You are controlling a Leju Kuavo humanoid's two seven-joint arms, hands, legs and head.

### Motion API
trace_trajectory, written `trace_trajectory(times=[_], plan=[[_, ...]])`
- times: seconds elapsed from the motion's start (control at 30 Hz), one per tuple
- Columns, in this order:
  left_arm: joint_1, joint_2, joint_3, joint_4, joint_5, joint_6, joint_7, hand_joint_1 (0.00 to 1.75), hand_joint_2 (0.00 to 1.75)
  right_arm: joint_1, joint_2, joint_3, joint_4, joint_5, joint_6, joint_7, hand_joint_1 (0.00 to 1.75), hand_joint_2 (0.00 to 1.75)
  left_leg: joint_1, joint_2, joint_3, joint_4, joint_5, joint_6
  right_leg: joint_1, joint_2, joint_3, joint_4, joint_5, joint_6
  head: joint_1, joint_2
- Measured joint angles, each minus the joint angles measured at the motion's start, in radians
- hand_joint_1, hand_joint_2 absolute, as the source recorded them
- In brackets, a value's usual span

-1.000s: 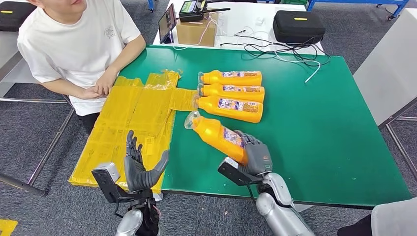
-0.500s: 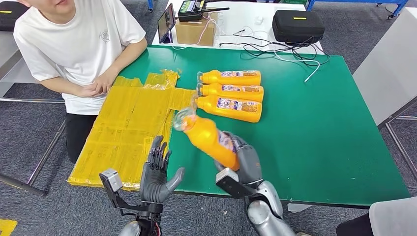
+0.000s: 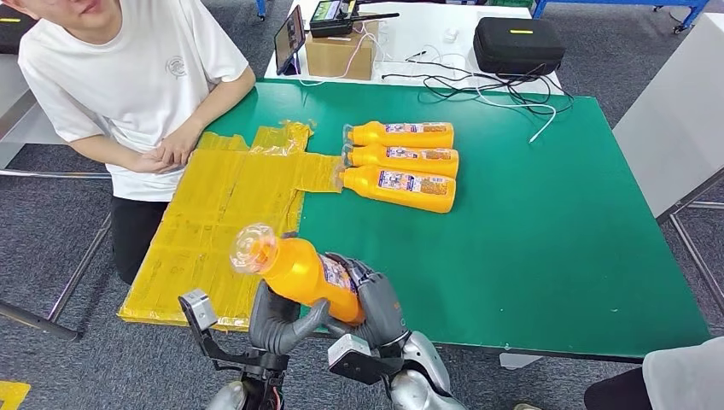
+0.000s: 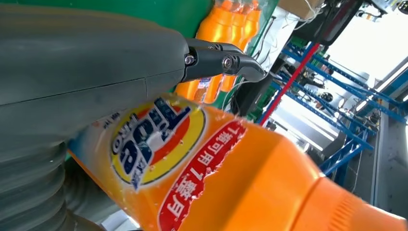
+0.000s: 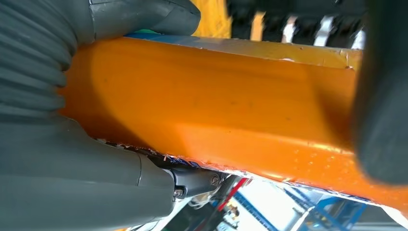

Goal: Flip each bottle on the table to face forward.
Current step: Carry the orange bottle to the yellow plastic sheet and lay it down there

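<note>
Right hand [image 3: 376,301] clamps raised orange bottle [image 3: 303,273]; left hand [image 3: 277,320] cups beneath it. Left wrist view exposes front label [image 4: 159,139]; head view shows cap [image 3: 252,248].

A green table [image 3: 555,248] carries three orange bottles [image 3: 401,159] lying side by side, well ahead of the right hand [image 3: 376,299]. Yellow sheets [image 3: 230,213] lie flat on it ahead of the left hand [image 3: 277,320], their edge touching the bottles' caps.

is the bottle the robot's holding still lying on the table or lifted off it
Lifted. The held bottle is tilted in the air above the table's near edge, right hand gripping it, left hand beneath.
</note>
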Motion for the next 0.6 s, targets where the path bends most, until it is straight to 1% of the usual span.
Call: trace_trajectory(times=[0.2, 0.37, 0.47, 0.5, 0.57, 0.6], plan=[[0.001, 0.002, 0.003, -0.007, 0.027, -0.045, 0.0, 0.0, 1.75, -0.024, 0.004, 0.052, 0.025, 0.003, 0.02, 0.018, 1.75, 1.75, 0.0, 0.0, 0.0, 0.0, 0.0, 0.0, 0.0, 0.0, 0.0, 0.0, 0.0, 0.0, 0.0, 0.0], [0.003, 0.007, 0.007, -0.013, 0.031, -0.052, 0.0, 0.0, 1.75, -0.037, 0.007, 0.067, 0.046, 0.002, 0.021, 0.023, 1.75, 1.75, 0.0, 0.0, 0.0, 0.0, 0.0, 0.0, 0.0, 0.0, 0.0, 0.0, 0.0, 0.0, 0.0, 0.0], [0.006, 0.01, 0.007, -0.017, 0.022, -0.058, -0.002, 0.0, 1.75, -0.043, 0.008, 0.074, 0.056, 0.0, 0.025, 0.042, 1.75, 1.75, 0.0, 0.0, 0.0, 0.0, 0.0, 0.0, 0.0, 0.0, 0.0, 0.0, 0.0, 0.0, 0.0, 0.0], [0.006, 0.011, 0.007, -0.018, 0.014, -0.058, -0.001, 0.4, 1.75, -0.045, 0.008, 0.075, 0.06, 0.0, 0.027, 0.049, 1.51, 1.75, 0.0, 0.0, 0.0, 0.0, 0.0, 0.0, 0.0, 0.0, 0.0, 0.0, 0.0, 0.0, 0.0, 0.0], [0.006, 0.014, 0.007, -0.017, 0.0, -0.049, 0.013, 1.27, 1.75, -0.048, 0.008, 0.077, 0.066, 0.0, 0.033, 0.054, 0.66, 1.75, 0.0, 0.0, 0.0, 0.0, 0.0, 0.0, 0.0, 0.0, 0.0, 0.0, 0.0, 0.0, 0.0, 0.0], [0.004, 0.015, 0.007, -0.013, 0.002, -0.043, 0.03, 1.71, 1.75, -0.047, 0.008, 0.077, 0.068, -0.004, 0.038, 0.052, 0.23, 1.31, 0.0, 0.0, 0.0, 0.0, 0.0, 0.0, 0.0, 0.0, 0.0, 0.0, 0.0, 0.0, 0.0, 0.0]])
